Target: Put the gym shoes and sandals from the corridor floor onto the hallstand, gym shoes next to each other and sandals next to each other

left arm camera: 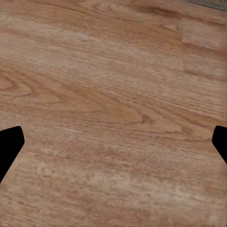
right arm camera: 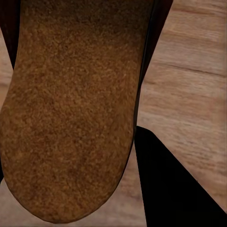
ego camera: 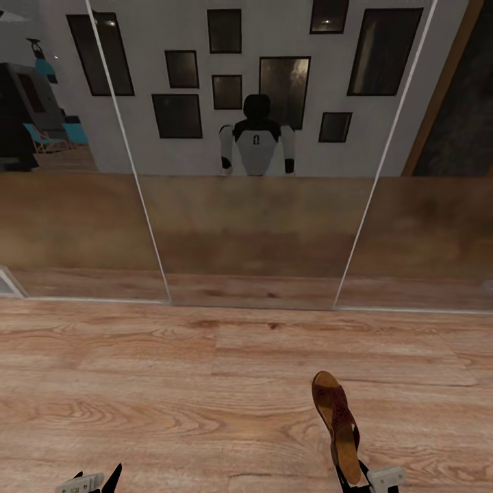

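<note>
Low at the right of the head view, one sandal is held footbed up, heel end clamped in the right gripper above the wood floor. Left gripper spread, empty. Best carried level and slowly toward the rack, grip firm.

Even, soft light, faint shadows (renders slightly blurry), dim mirror panels.

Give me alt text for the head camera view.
The right gripper holds one brown sandal above the wood-plank floor, low in the picture. Ahead, glass panels reflect the robot and a wall of dark frames.
</note>
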Available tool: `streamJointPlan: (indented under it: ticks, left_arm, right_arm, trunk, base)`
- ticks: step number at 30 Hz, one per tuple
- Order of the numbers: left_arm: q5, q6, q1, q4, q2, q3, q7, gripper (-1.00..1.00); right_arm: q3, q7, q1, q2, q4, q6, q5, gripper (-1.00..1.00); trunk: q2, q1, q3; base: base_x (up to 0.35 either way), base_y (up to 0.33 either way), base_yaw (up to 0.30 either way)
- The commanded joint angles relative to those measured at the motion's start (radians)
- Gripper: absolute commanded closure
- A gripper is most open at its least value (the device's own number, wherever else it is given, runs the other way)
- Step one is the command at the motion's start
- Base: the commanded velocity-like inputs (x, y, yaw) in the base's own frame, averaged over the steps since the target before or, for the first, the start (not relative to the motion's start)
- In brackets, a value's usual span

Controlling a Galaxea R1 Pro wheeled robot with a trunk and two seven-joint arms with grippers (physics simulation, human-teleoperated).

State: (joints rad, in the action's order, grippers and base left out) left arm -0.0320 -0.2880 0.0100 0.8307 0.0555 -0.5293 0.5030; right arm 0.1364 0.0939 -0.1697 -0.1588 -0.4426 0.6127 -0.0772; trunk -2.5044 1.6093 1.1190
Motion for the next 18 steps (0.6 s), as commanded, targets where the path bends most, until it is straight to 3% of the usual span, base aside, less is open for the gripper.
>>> streamJointPlan:
  ticks: [1,10,18]
  left_arm:
    - [-0.003,-0.001,0.001,-0.001,0.000,-0.003,0.008,-1.00]
    - [-0.002,-0.001,0.001,-0.001,-0.003,-0.001,0.009,-1.00]
    - [-0.007,0.000,0.001,-0.002,-0.010,-0.002,0.008,-1.00]
  right_arm:
    - [0.003,0.007,-0.001,-0.001,0.001,0.002,-0.012,1.00]
    - [0.003,0.007,-0.001,-0.001,0.001,0.002,-0.012,1.00]
    - [0.003,0.007,-0.001,0.028,0.001,0.002,-0.009,1.00]
  trunk:
    - [0.000,0.000,-0.001]
    - [0.000,0.000,-0.015]
    - [0.000,0.000,-0.027]
  base:
    - [0.000,0.000,0.000]
    - [0.023,0.016,0.000]
    - [0.176,0.225,0.063]
